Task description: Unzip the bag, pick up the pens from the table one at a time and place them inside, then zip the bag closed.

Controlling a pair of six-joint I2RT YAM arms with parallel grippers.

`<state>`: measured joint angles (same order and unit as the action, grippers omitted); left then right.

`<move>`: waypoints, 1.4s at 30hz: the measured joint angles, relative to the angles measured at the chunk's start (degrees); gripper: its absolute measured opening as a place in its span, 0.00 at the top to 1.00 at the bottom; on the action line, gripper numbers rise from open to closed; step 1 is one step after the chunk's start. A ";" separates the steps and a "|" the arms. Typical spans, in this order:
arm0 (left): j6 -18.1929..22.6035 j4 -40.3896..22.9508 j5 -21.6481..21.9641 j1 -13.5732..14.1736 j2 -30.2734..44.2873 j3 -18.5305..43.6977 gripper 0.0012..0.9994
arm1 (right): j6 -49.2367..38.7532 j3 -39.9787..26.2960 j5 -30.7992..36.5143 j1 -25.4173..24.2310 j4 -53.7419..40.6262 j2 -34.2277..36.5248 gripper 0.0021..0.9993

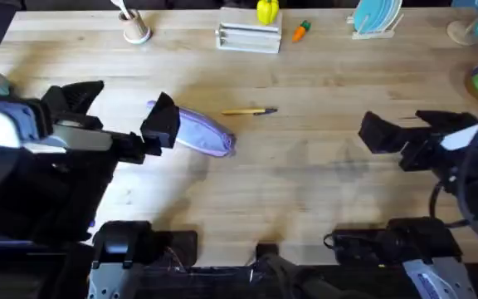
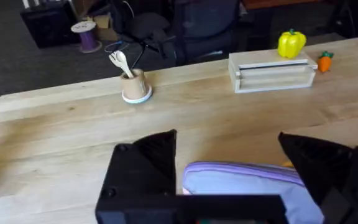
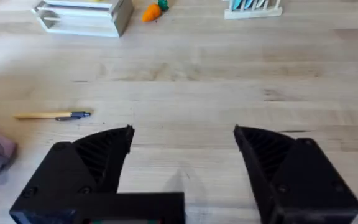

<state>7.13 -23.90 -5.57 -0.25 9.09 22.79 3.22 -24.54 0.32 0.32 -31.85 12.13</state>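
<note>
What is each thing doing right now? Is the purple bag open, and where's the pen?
bag: lying on the table, below the left gripper's open fingers; whether its zipper is open can't be told.
pen: lying flat on the table beside the bag, not yet inside.
left gripper: open, holding nothing.
right gripper: open, holding nothing, above bare table.

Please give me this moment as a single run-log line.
left gripper: open, holding nothing | right gripper: open, holding nothing | pen: on table beside bag

Bag (image 1: pixel 204 131) end under the left hand (image 1: pixel 158 124), zipper indiscernible
</note>
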 joint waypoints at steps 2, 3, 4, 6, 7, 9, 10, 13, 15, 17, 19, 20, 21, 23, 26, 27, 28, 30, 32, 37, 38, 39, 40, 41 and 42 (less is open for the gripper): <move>0.80 -4.11 -0.71 0.00 4.60 5.77 0.01 | 0.00 -6.14 0.00 0.00 -3.06 4.29 0.00; 1.32 -6.13 -0.99 0.00 7.12 8.62 0.01 | 0.00 -9.47 0.00 0.00 -4.75 6.96 0.00; 1.84 -7.70 -1.17 0.00 9.39 11.04 0.01 | 0.00 -11.80 0.00 0.00 -6.18 9.06 0.00; 3.20 -11.19 -1.63 0.00 15.05 16.82 0.01 | 0.03 -17.25 0.00 0.00 -9.33 14.49 0.00; 3.93 -13.05 -1.81 0.00 17.97 19.83 0.01 | 0.02 -19.69 -0.02 0.00 -10.89 17.08 0.00; 5.44 -16.53 -2.22 0.00 23.59 25.62 0.01 | 0.04 -24.55 -0.02 0.00 -14.05 22.39 0.00; 6.27 -18.42 -2.44 0.00 26.31 28.51 0.01 | 0.02 -26.82 -0.06 0.00 -15.41 24.85 0.00; 9.13 -24.24 -3.52 0.00 34.49 37.29 0.01 | 0.03 -33.45 -0.21 0.00 -19.91 31.67 0.00; 10.50 -27.51 -4.06 0.00 39.37 42.57 0.01 | 0.02 -37.41 -0.22 0.00 -22.81 35.57 0.00; 11.31 -30.05 -4.40 0.00 43.78 46.93 0.01 | 0.02 -40.45 -0.24 0.00 -24.77 38.67 0.00; 12.26 -32.29 -4.94 0.00 49.59 51.30 0.01 | 0.04 -43.12 -0.24 0.00 -25.62 41.80 0.00; 12.39 -32.30 -5.00 0.00 50.62 51.59 0.01 | 0.02 -43.25 -0.24 0.00 -25.60 42.02 0.00; 12.47 -32.44 -5.00 0.00 51.40 51.69 0.01 | 0.02 -43.25 -0.24 0.00 -25.60 42.04 0.00; 12.59 -32.77 -5.06 0.00 52.72 51.71 0.01 | 0.02 -43.29 -0.24 0.00 -25.58 42.04 0.00; 12.67 -34.46 -5.17 0.00 54.41 51.73 0.01 | 0.02 -43.34 -0.24 0.00 -25.53 42.04 0.00; 12.66 -35.19 -5.17 0.00 54.73 51.73 0.01 | 0.02 -43.34 -0.24 0.00 -25.53 42.02 0.00; 12.68 -35.76 -5.17 0.00 55.01 51.73 0.01 | 0.02 -43.34 -0.24 0.00 -25.53 42.04 0.00; 12.91 -35.79 -5.17 0.00 55.16 51.73 0.01 | 0.02 -43.34 -0.24 0.00 -25.52 42.04 0.00; 15.54 -36.05 -5.17 0.00 55.13 51.73 0.01 | 0.02 -43.34 -0.24 0.00 -25.51 42.04 0.00; 30.73 -42.30 -5.36 -0.27 55.13 51.73 0.01 | 0.02 -43.34 -0.24 0.00 -25.23 42.04 0.00; 34.14 -43.58 -5.48 -0.55 55.13 51.73 0.01 | 0.02 -43.34 -0.24 0.00 -25.20 42.04 0.00; 37.76 -44.73 -5.66 -1.13 55.13 51.73 0.01 | 0.03 -43.34 -0.24 0.00 -25.20 42.04 0.00; 45.40 -46.05 -6.28 -4.03 55.13 51.73 0.01 | 0.02 -43.34 -0.24 0.00 -25.20 42.04 0.00; 47.43 -46.07 -6.79 -5.30 55.13 51.73 0.01 | 0.02 -43.34 -0.24 0.00 -25.20 42.04 0.00; 49.68 -46.20 -7.60 -6.85 55.16 51.73 0.01 | 0.02 -43.36 -0.24 0.00 -25.20 42.04 0.00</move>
<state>56.81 -70.11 -13.17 -7.10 64.25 74.52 3.25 -67.90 0.08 0.32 -57.06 54.17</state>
